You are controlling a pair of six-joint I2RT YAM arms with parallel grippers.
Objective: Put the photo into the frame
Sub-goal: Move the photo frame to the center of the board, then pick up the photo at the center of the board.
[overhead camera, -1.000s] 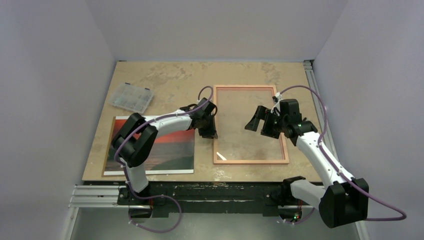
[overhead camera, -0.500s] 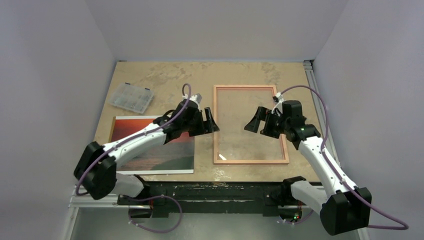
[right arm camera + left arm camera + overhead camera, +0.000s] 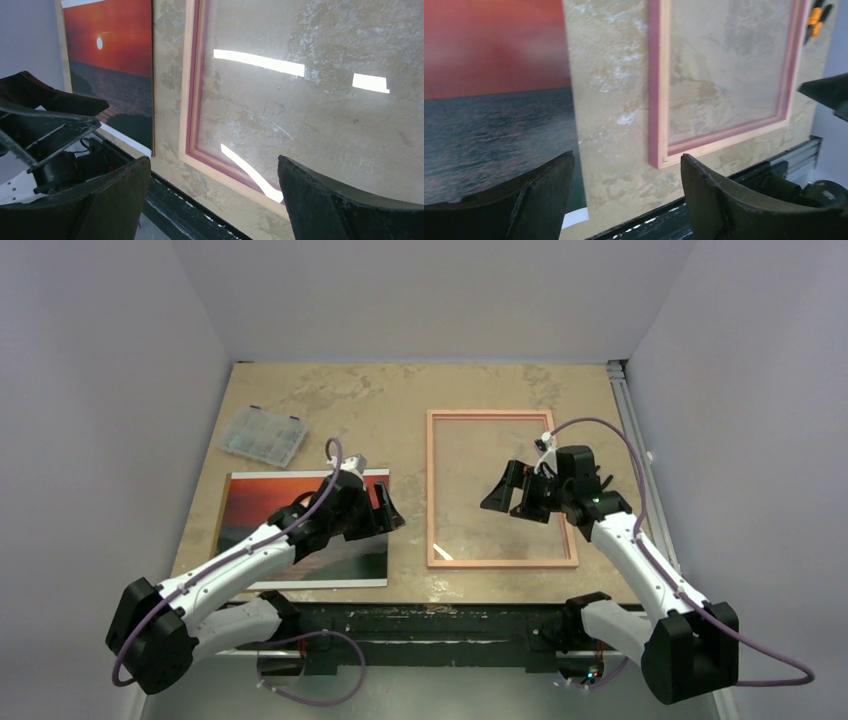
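We are seeing the photo (image 3: 262, 498) lying near-left on the desk (image 3: 400, 390), the frame (image 3: 431, 490) lying right of it (not touching), left tool (image 3: 386, 511) hovering released over the photo's right edge, right tool (image 3: 512, 498) gaping empty over the frame.

Top view: left arm (image 3: 240, 558) hides diagonal band of photo (image 3: 262, 502), far right to near left corner; white sun not discernible; contents of clear compartment box (image 3: 263, 435) too small to tell; left wrist view: photo blurred, cut by left and top edges; frame (image 3: 659, 100) cut at top; right wrist view: frame cut by top and right edges; photo's top cropped.
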